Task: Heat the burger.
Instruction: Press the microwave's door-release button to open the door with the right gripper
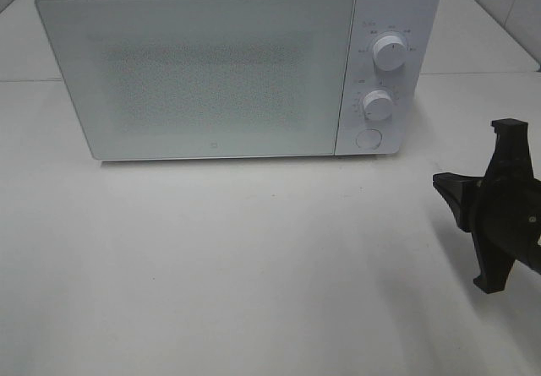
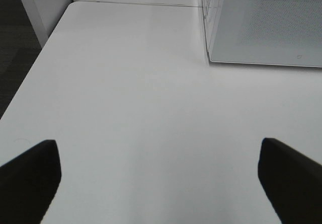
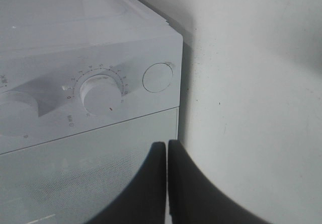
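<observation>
White table (image 1: 211,266) carrying a white microwave (image 1: 372,4), with its door (image 1: 203,72) closed. The door's speckled mesh hides the cavity. The burger appears in none of the three views. It may lie behind the door, but this cannot be told.

Right gripper (image 3: 167,148): the fingers are pressed together with nothing between them. It hangs off the microwave's right front corner, clear of the control panel. Left gripper (image 2: 156,143): the fingers are spread wide and empty, over bare table to the microwave's left.

Control panel, top to bottom: upper knob (image 1: 390,52), lower knob (image 1: 378,105) and round button (image 1: 368,138).

Hazards, as judged from this layout:
- **Empty oven:** because the burger's place is unconfirmed, setting the lower knob could start the oven with nothing inside.
- **Slipping off the knob:** closed fingers cannot pinch a knob. A sideways nudge may slip off its smooth rim, or overshoot the intended time.
- **Wrong control:** the round button sits just below the lower knob, so a low approach could press it instead. If it is the door release, the door would spring open.
- **Shifting the oven:** a hard push on the panel may slide the microwave back across the slick table, as the left gripper is not bracing it.
</observation>
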